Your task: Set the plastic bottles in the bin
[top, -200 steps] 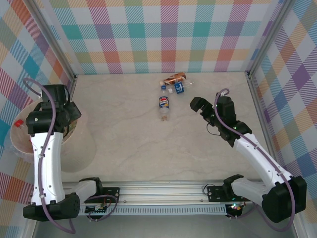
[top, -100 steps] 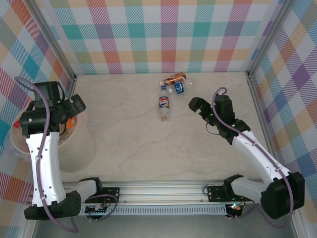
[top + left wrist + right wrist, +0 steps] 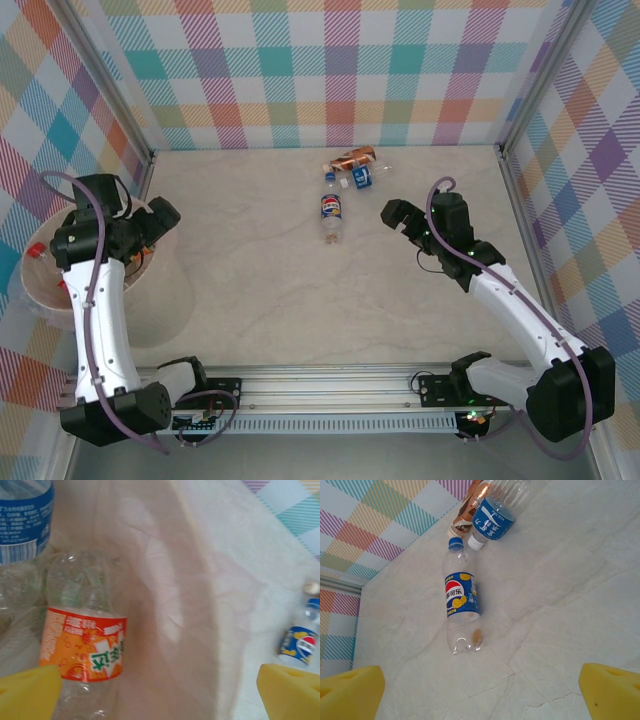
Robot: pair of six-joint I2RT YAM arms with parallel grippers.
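Overhead, left tool (image 3: 158, 216) (jaws apart) above bin (image 3: 38, 295) rim.

**Plaid walls around a pale, marbled tabletop**

The tabletop (image 3: 290, 290) is a cream, stone-patterned surface with faint veins, evenly lit. Three walls enclose it: a back wall (image 3: 340, 70), a left wall (image 3: 40, 100) and a right wall (image 3: 600, 150), all covered in pastel plaid of pink, teal, orange, purple and yellow. Slim metal posts (image 3: 110, 88) mark the far corners. A silver rail (image 3: 330, 380) runs along the near edge.
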